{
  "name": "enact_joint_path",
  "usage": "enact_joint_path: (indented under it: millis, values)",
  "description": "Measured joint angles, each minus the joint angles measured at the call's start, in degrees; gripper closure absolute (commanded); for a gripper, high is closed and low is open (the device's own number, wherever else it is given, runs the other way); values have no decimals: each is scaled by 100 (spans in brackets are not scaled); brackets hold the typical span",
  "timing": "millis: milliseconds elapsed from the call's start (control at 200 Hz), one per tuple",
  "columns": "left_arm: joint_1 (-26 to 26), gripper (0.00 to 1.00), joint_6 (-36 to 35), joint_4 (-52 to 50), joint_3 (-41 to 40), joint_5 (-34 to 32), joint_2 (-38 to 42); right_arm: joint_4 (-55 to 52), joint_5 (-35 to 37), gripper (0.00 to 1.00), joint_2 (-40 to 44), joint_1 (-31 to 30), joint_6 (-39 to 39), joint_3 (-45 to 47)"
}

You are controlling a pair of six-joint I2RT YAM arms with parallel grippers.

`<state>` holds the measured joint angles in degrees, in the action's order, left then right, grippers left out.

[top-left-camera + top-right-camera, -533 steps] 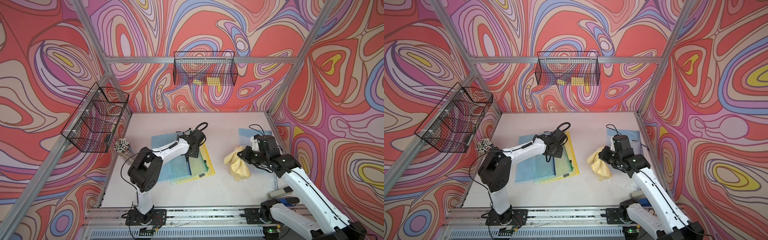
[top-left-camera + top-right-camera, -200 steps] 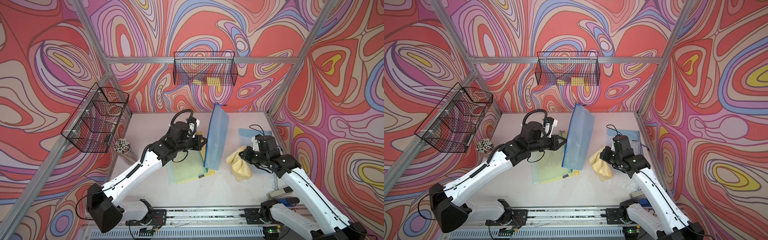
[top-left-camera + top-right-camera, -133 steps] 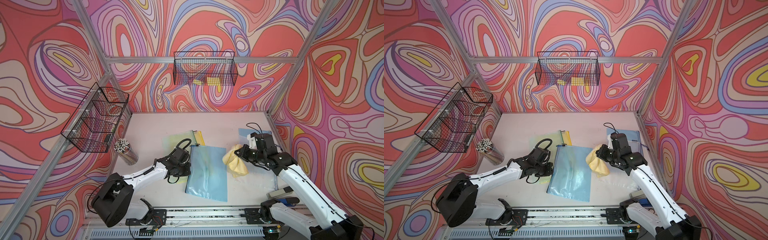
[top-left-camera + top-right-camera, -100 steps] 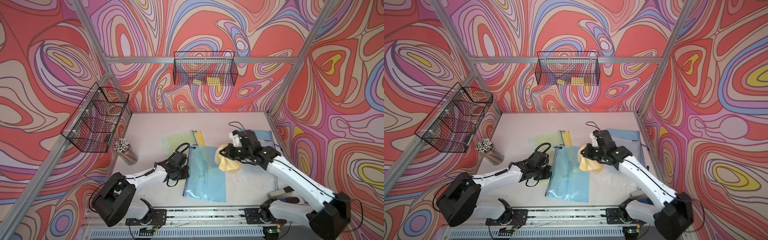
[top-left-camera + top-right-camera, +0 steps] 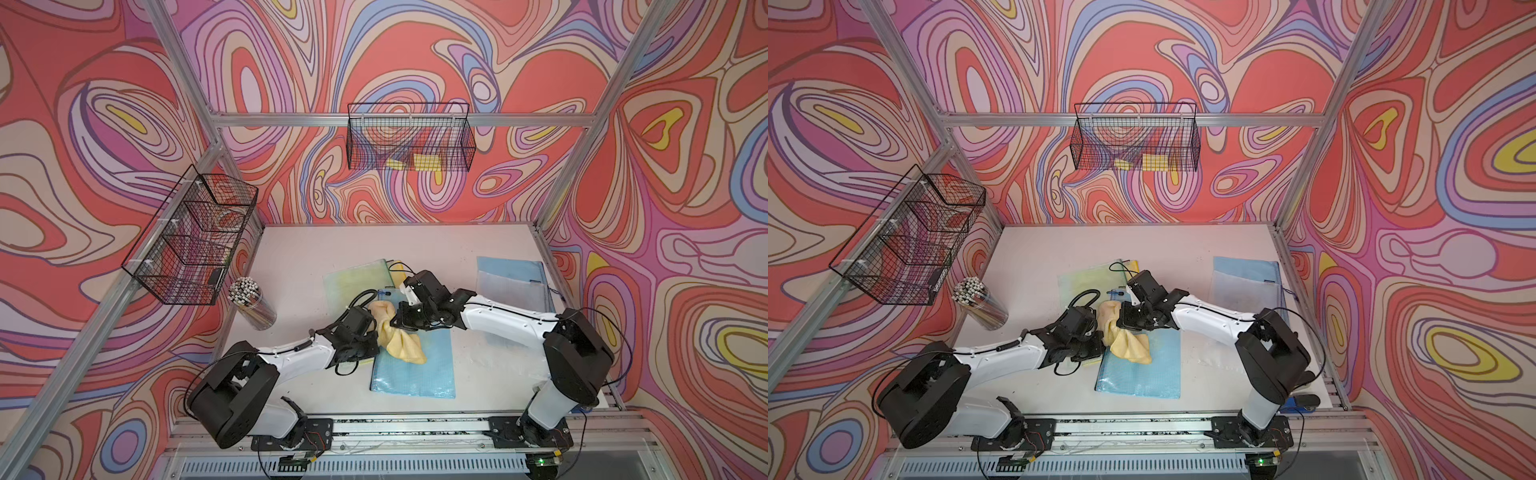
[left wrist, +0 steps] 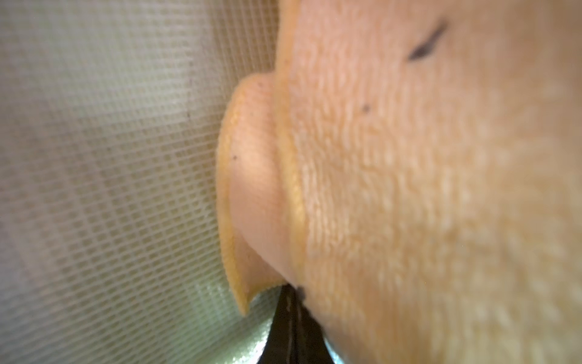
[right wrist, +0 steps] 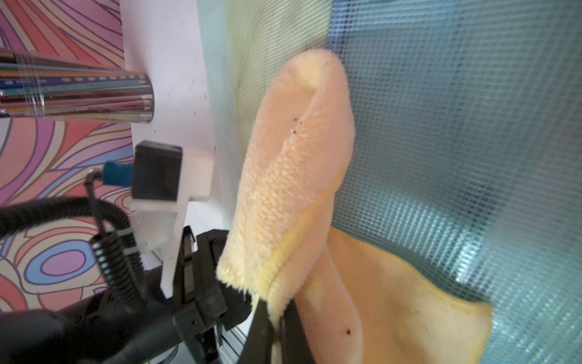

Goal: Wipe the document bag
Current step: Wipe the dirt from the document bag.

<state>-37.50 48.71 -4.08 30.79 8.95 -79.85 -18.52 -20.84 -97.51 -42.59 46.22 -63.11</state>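
The blue mesh document bag (image 5: 419, 370) lies flat on the white table (image 5: 299, 257), near the front edge and roughly midway between the two arm bases, as both top views show (image 5: 1146, 374). A yellow cloth (image 5: 399, 336) rests bunched on the far left part of the bag. The right gripper (image 5: 397, 322) reaches in from the right and has its jaws pinched together on a fold of that cloth; the right wrist view shows the dark fingertips (image 7: 264, 331) clamped around the fabric (image 7: 293, 189), with the blue mesh (image 7: 456, 126) right behind it. The left gripper (image 5: 372, 347) sits low at the bag's left edge, touching the cloth, with its tips (image 6: 289, 331) closed together (whether they nip the bag's edge cannot be told, since the cloth (image 6: 409, 189) fills most of that wrist view). A greenish folder (image 5: 353, 278) lies just behind the bag, a second blue bag (image 5: 511, 278) lies at the far right, and a jar of pencils (image 5: 251, 303) stands at the left.
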Motion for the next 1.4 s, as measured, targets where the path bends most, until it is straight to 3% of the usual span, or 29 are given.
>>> enact_joint_path:
  millis: [195, 391, 601, 661, 766, 781, 806, 976, 1217, 1397]
  values:
    - [0, 100, 4, -2, -221, -66, 262, 273, -142, 100, -728, 715, 20, 549]
    - [0, 100, 0, -9, -216, -74, 271, 37, 50, 100, -684, 1010, -382, 455]
    - [4, 100, -2, -55, -216, -92, 269, -498, 643, 100, -304, 2256, -938, 496]
    - [4, 100, -2, -57, -216, -98, 269, -546, 638, 85, -160, 2304, -1027, 496]
    - [4, 100, -2, -59, -216, -107, 269, -402, 437, 71, 116, 2013, -1143, 501]
    - [7, 100, 0, -59, -216, -107, 269, -393, 431, 62, 153, 1945, -1113, 498]
    - [7, 100, 0, -59, -216, -107, 269, -372, 402, 54, 208, 1836, -1147, 496]
    - [7, 100, 0, -61, -208, -105, 269, -564, 660, 32, 597, 1217, -1316, 479]
    - [11, 100, 0, -168, -50, -105, 203, -1150, 1971, 22, 1322, 1121, -1510, 348]
    - [11, 100, 7, -170, -50, -92, 142, -1443, 2924, 23, 1137, 750, -1515, 129]
